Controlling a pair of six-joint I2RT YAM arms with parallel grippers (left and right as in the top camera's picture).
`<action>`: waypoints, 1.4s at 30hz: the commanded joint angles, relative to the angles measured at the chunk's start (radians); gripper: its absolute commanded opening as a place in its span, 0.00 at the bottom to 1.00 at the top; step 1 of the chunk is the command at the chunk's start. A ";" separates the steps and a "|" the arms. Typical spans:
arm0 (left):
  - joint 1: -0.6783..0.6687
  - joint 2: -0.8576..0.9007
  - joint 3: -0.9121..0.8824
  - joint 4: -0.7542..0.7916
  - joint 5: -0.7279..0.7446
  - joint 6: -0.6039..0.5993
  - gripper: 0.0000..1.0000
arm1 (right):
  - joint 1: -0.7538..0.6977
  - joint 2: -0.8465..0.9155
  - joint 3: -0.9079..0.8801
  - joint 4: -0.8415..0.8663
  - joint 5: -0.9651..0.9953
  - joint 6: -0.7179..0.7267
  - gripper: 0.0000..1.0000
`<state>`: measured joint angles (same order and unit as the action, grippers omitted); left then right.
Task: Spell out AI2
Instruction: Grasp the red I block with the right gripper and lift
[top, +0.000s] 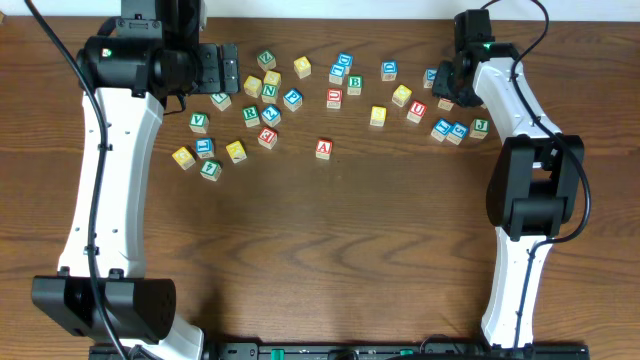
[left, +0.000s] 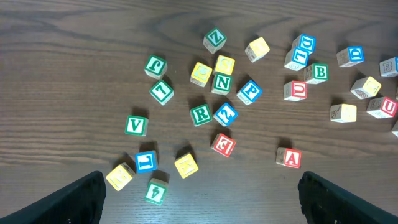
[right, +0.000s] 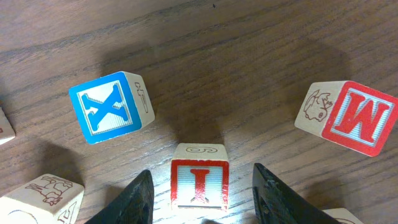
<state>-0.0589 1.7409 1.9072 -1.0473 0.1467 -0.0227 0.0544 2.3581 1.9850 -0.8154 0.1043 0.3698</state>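
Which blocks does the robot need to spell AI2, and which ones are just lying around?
Needed: red A, red I, blue 2.

Just lying about: green V, green R, red U, blue X, red W.

Left gripper (left: 202, 190) holds jaws spread wide, right gripper only part open.
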 joint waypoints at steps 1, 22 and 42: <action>0.003 -0.011 0.020 -0.002 -0.010 -0.001 0.98 | 0.002 0.031 -0.003 0.006 0.000 -0.012 0.46; 0.003 -0.011 0.020 -0.002 -0.010 -0.001 0.97 | 0.003 0.052 -0.002 0.019 -0.007 -0.012 0.25; 0.003 -0.011 0.020 -0.002 -0.010 -0.001 0.97 | 0.018 -0.208 -0.002 -0.098 -0.166 -0.013 0.25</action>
<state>-0.0589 1.7409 1.9072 -1.0473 0.1467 -0.0227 0.0570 2.2097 1.9812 -0.8894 0.0273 0.3614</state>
